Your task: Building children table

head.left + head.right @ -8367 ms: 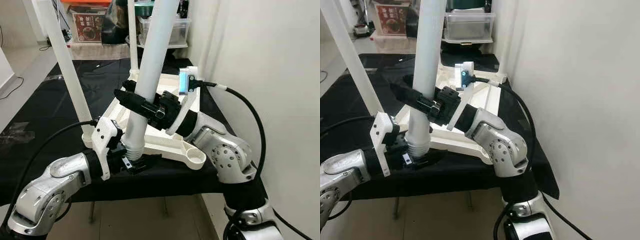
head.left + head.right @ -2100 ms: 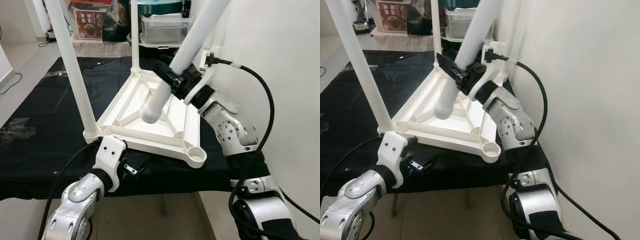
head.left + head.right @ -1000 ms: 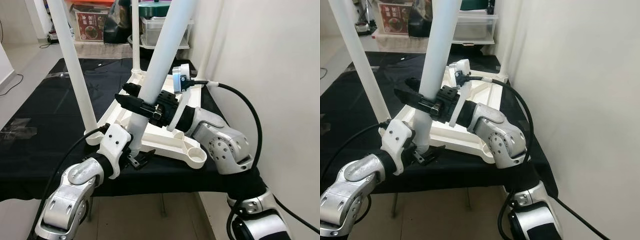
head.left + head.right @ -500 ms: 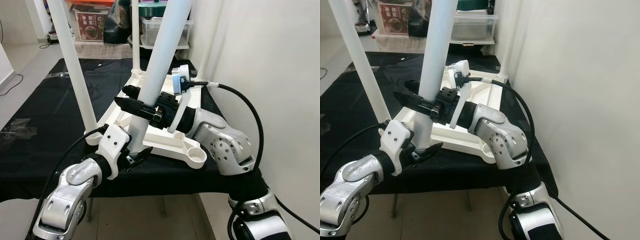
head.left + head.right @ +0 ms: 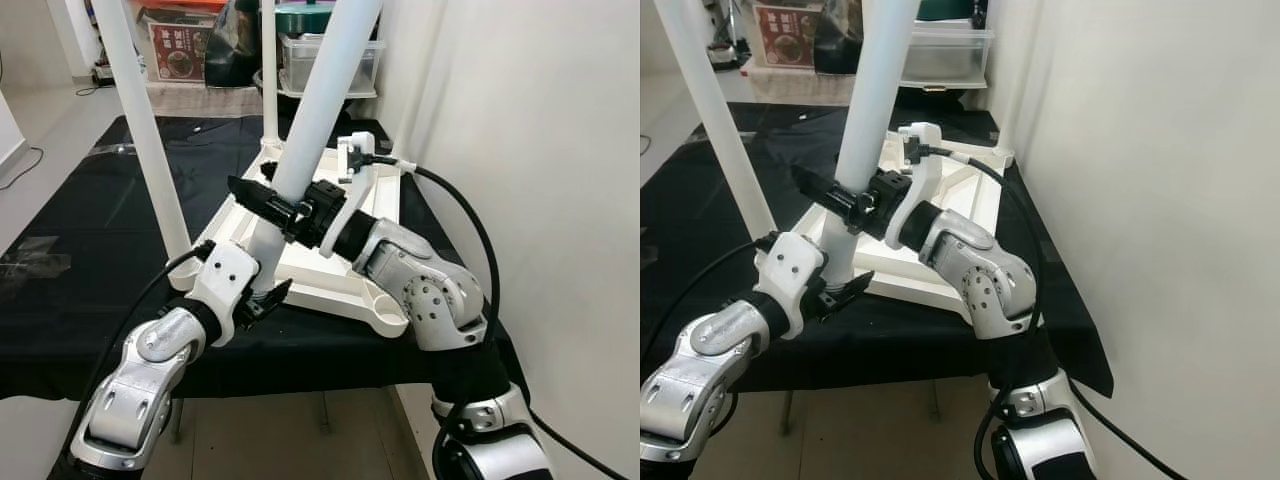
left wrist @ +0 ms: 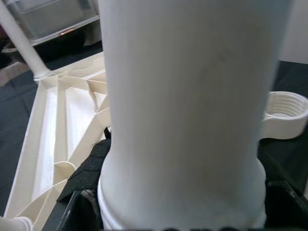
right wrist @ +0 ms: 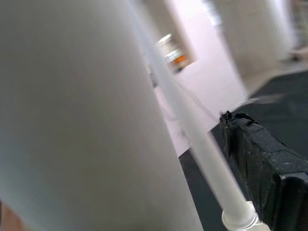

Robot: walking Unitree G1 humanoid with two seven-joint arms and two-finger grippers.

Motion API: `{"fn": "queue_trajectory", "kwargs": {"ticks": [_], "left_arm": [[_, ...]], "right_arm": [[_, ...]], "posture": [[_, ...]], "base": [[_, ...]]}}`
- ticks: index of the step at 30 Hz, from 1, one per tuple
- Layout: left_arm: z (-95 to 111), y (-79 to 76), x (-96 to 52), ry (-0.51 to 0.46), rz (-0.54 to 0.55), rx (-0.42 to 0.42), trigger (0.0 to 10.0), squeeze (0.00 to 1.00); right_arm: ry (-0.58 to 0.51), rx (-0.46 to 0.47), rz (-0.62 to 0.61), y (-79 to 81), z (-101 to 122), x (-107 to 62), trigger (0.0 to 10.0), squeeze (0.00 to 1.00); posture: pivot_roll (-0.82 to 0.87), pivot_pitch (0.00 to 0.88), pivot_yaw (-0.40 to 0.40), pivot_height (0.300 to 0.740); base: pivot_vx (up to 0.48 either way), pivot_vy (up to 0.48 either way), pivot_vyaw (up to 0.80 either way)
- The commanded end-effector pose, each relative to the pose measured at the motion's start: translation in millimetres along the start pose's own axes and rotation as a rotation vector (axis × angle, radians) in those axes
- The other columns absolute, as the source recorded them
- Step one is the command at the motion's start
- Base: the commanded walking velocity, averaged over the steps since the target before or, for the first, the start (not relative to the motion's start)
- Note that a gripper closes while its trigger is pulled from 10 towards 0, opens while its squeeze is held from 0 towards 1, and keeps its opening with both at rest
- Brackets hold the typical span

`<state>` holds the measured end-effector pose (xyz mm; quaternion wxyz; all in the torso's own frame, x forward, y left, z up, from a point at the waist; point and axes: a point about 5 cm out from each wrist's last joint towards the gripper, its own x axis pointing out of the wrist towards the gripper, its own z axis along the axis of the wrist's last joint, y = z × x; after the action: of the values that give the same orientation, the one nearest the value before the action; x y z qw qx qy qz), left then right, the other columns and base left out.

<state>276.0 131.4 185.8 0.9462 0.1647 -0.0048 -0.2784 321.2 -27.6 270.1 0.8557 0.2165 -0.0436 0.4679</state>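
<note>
In the left eye view, the upturned white tabletop [image 5: 345, 262] lay on the black-draped counter [image 5: 90, 250]. Above it, the right end effector [image 5: 275, 207] was clamped around a tilted white leg [image 5: 310, 120]. In the left wrist view, the left end effector [image 6: 168, 211] gripped that leg's foot beside a threaded socket [image 6: 285, 113].

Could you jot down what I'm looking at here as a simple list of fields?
work surface: black-covered table
item being built: white tabletop, lying upside down
legs already standing: three
loose leg: tilted, lower end near a front corner
right gripper: clamped on loose leg
left gripper: at loose leg's base
empty socket: front right corner
</note>
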Motion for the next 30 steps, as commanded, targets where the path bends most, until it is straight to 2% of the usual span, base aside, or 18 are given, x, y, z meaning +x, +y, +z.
{"fn": "queue_trajectory", "kwargs": {"ticks": [1,2,4,12,13,14,15,17,30], "left_arm": [[-2,-8.0,7.4,0.014,-0.011,0.065,10.0,0.00],[-7,-6.3,12.5,0.047,0.040,0.085,10.0,0.00],[-10,-5.2,15.7,0.068,0.073,0.099,10.0,0.00],[-13,-17.3,26.1,0.085,0.061,0.119,10.0,0.00],[-12,-21.4,29.2,0.082,0.047,0.120,10.0,0.00],[-10,-23.8,31.8,0.080,0.040,0.123,10.0,0.00],[-9,-24.9,33.5,0.078,0.035,0.129,10.0,0.00],[-8,-25.8,34.7,0.076,0.029,0.134,10.0,0.00],[-5,-34.1,41.4,0.060,0.016,0.168,10.0,0.00]], "right_arm": [[0.007,0.086,-0.068,0.1,-3,6.3,10.0,0.00],[-0.004,0.141,-0.133,1.4,-8,10.2,10.0,0.00],[-0.009,0.169,-0.173,2.3,-11,12.4,10.0,0.00],[-0.021,0.225,-0.262,5.6,-16,19.8,10.0,0.00],[-0.023,0.224,-0.278,7.0,-17,21.8,3.6,0.00],[-0.024,0.209,-0.287,8.2,-17,23.0,2.9,0.00],[-0.025,0.192,-0.298,8.4,-17,23.4,0.4,0.00],[-0.024,0.181,-0.301,8.7,-18,23.4,0.0,0.00],[-0.023,0.185,-0.368,7.4,-22,20.4,0.0,0.00]], "posture": [[0.02,0.000,-0.073,0.740],[0.02,0.000,-0.072,0.740],[0.02,0.000,-0.072,0.740],[0.02,0.000,-0.074,0.740],[0.02,0.000,-0.076,0.740],[0.03,0.000,-0.081,0.740],[0.03,0.000,-0.082,0.740],[0.03,0.000,-0.082,0.740],[0.03,0.000,-0.078,0.740]], "base": [[0.000,0.000,0.00],[0.000,0.000,0.00],[0.000,0.000,0.00],[0.000,0.000,0.00],[0.000,0.000,0.00],[0.000,0.000,0.00],[0.000,0.000,0.00],[0.000,0.000,0.00],[0.000,0.000,0.00]]}}
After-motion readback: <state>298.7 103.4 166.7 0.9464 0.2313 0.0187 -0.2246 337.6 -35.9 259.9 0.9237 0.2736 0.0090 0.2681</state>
